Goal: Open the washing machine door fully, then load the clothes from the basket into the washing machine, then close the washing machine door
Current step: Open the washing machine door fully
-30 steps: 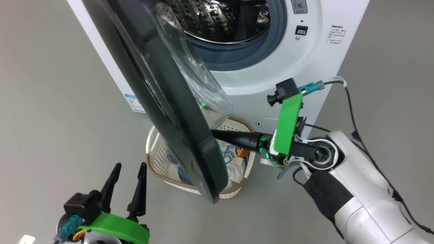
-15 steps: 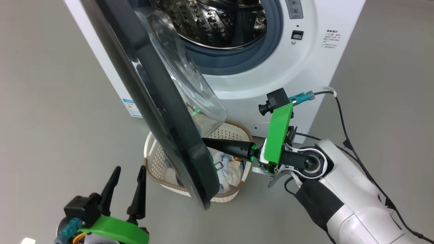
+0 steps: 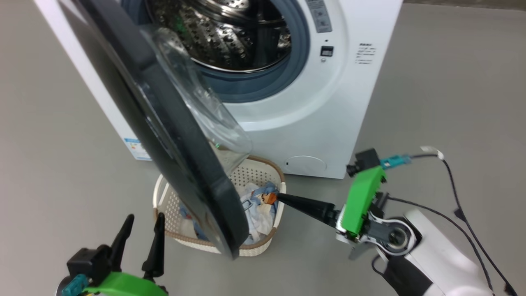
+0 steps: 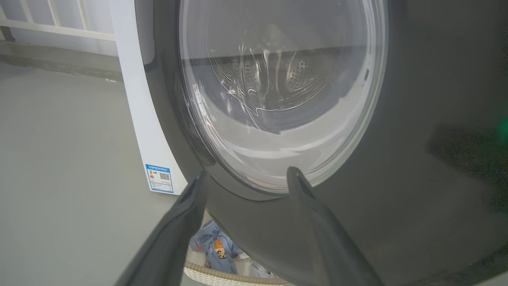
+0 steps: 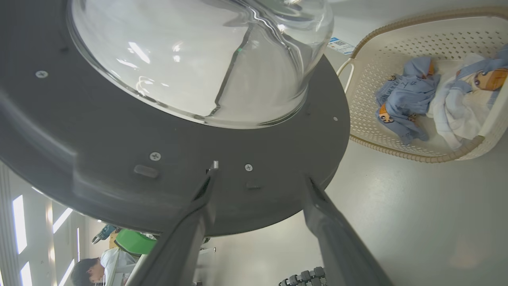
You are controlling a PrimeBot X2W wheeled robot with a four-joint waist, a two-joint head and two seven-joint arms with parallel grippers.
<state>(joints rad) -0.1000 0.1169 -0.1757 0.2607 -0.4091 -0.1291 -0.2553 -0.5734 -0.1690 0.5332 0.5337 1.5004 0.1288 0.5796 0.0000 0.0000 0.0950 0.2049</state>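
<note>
washing machine door [image 3: 181,164]: swung out on its hinge at my left, so I see the glossy black ring nearly edge-on; from my head cam its lower edge hangs in front of the basket
glass bowl [image 3: 197,102]: clear, bulges off the door's inner face toward the opening
washing machine [image 3: 324,123]: white box on the grey floor [image 3: 444,102], mouth uncovered, steel drum [image 3: 222,37] and grey gasket [image 3: 298,70] in plain sight, blue label [image 3: 137,149] at the lower left corner
basket [image 3: 257,170]: on the floor just in front of the machine, its middle part hidden behind the door ring
clothes [image 3: 257,207]: piled in the basket, light blue bits with orange cartoon patches plus something white
right fingers [image 3: 304,206]: spread apart with nothing between them; on my wrist cam they aim at the door's inner face near its rim, and from my head they end just beside the basket's right rim by an orange patch; can't tell if they touch anything
left fingers [image 3: 155,244]: spread apart too and empty, down at my lower left, pointing up at the door's outer face
</note>
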